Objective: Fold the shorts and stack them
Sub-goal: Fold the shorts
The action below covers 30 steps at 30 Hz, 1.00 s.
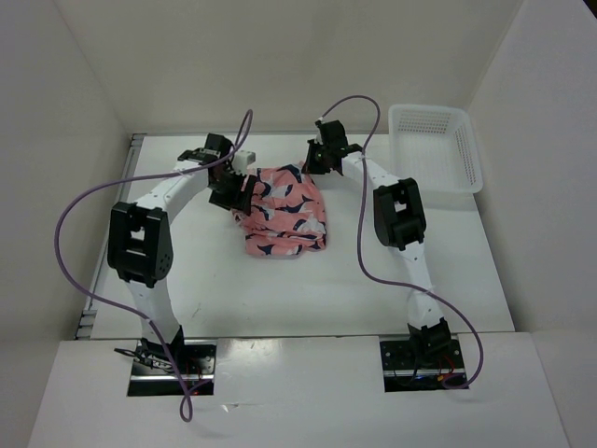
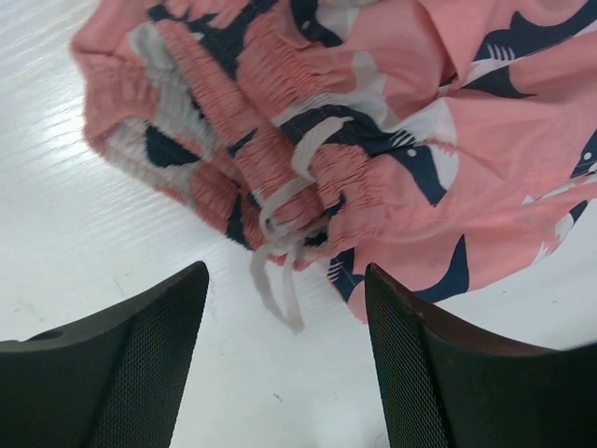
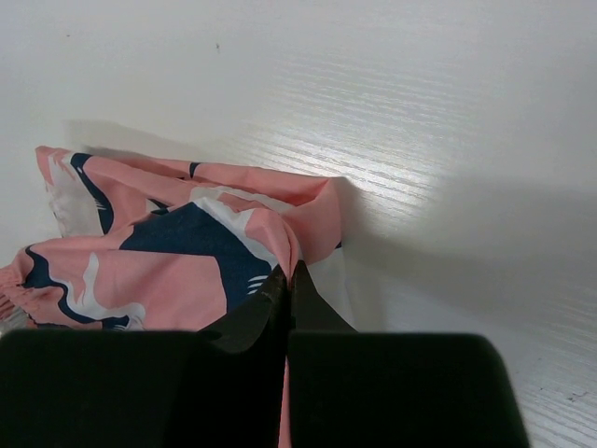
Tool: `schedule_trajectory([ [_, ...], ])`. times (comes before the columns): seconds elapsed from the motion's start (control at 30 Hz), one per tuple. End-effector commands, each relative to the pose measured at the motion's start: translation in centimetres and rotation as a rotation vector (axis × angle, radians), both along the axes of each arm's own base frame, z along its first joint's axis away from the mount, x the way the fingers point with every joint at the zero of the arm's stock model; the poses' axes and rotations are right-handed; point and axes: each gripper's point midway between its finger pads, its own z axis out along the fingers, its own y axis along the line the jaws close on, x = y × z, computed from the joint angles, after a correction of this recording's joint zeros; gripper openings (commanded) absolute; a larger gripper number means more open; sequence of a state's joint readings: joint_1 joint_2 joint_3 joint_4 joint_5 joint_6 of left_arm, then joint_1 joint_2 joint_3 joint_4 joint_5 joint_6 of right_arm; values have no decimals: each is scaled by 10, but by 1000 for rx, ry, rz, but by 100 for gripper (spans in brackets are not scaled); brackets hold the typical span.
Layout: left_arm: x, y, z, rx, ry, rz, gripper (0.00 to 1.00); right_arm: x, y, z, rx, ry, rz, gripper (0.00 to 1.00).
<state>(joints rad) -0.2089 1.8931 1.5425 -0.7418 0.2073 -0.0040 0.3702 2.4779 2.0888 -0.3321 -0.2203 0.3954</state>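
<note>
Shorts [image 1: 284, 210] lie bunched mid-table. From overhead you cannot read either jaw. Your left wrist view shows the left gripper [image 2: 284, 277] spread wide and empty by the drawstring [image 2: 280, 280]. Your right wrist view shows the right gripper [image 3: 289, 285] pinching a shorts edge.

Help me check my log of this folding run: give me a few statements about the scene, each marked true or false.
1. The right tool is shut on an edge of the shorts. True.
2. The left tool is clamped on the shorts. False: it is open, with its fingers apart on either side of the drawstring and nothing gripped.
3. The shorts lie inside the basket. False: they lie bunched on the table between the two arms. The white basket sits at the far right corner, and nothing shows in it.
4. The drawstring is white. True.
</note>
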Motion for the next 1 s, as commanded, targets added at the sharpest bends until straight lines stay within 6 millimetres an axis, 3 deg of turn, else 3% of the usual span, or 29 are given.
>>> schedule_trajectory([
  [0.0,-1,-20,-9,-42,11,-52,75,13,-3,26,5,-79,-21,0],
  [0.1,0,-29,-27,-55,49,-71,74,9,-4,18,-2,-60,-21,0],
  [0.17,4,-34,-29,-77,50,-80,70,10,-4,24,1,-69,-21,0],
  [0.23,5,-39,-30,-100,56,-90,54,8,-5,20,-2,-60,-21,0],
  [0.43,-9,-41,-43,-117,123,-98,23,9,-7,19,-14,-67,-23,0],
  [0.5,-16,-42,-41,-127,140,-102,0,10,-8,19,-13,-64,-37,0],
  [0.7,-30,-16,-28,-107,169,-47,0,21,-25,24,-71,-91,-146,0],
  [0.8,-48,-13,-34,-96,225,-43,0,27,-26,34,-60,-108,-173,0],
  [0.9,-59,-16,-43,-80,254,-58,0,26,-26,28,-64,-99,-172,0],
  [0.93,-63,-19,-45,-77,264,-67,5,25,-24,28,-62,-100,-156,0],
  [0.97,-63,-17,-45,-68,262,-64,17,25,-24,28,-62,-100,-156,2],
])
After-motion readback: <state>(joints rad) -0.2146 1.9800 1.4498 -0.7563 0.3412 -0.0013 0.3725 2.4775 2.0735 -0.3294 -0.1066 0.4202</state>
